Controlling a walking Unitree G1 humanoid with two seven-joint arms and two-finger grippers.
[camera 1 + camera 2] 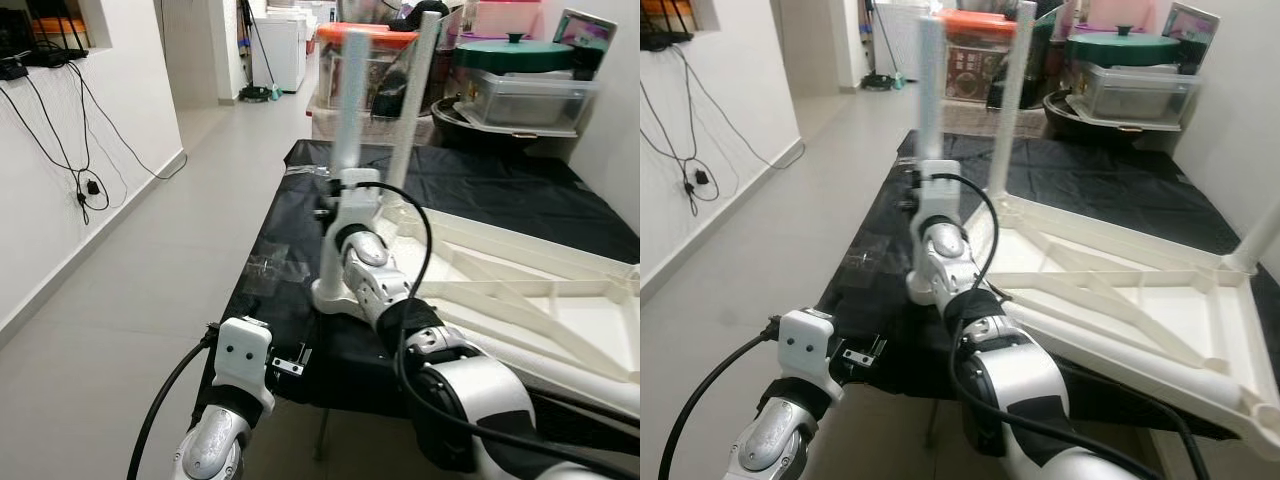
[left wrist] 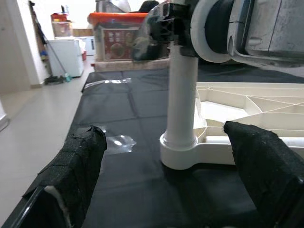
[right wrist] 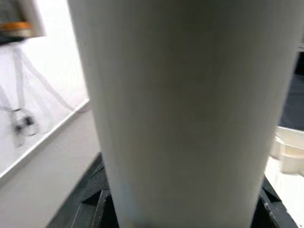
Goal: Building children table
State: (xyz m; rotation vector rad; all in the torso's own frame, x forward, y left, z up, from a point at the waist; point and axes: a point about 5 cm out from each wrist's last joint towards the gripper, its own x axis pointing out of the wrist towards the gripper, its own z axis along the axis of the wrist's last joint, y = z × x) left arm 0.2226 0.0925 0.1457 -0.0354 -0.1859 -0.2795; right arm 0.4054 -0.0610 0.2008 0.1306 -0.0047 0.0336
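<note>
- Two arms in my head views; both reach toward the near left corner of the upturned tabletop (image 1: 1160,300).
- White plastic tabletop lies underside up, ribs showing, on the black-covered desk (image 1: 500,195).
- Near-left leg (image 1: 350,100) stands upright in its corner socket (image 2: 179,154); top of it looks blurred in the head views.
- A second leg (image 1: 415,85) stands upright at the far left corner. A third leg (image 1: 1265,235) rises at the right edge of the right eye view.
- Right gripper (image 1: 340,195) sits on the near-left leg partway up, wrist just behind it. In the right wrist view the leg (image 3: 190,109) presses right up against the lens. I cannot tell how its jaws stand; they are hidden.
- Left gripper (image 2: 171,175) hovers low at the desk's near edge, pointed at the socket. Its jaws are spread wide: one padded finger (image 2: 71,175) on either side of the leg base, neither touching it.
- Crinkled clear plastic film (image 2: 118,141) lies on the black cover just beside the socket.
- Behind the desk: stacked storage boxes, one with an orange lid (image 1: 365,35), and a green-lidded container (image 1: 510,52).
- Cables (image 1: 85,185) hang on the white wall to my left.
</note>
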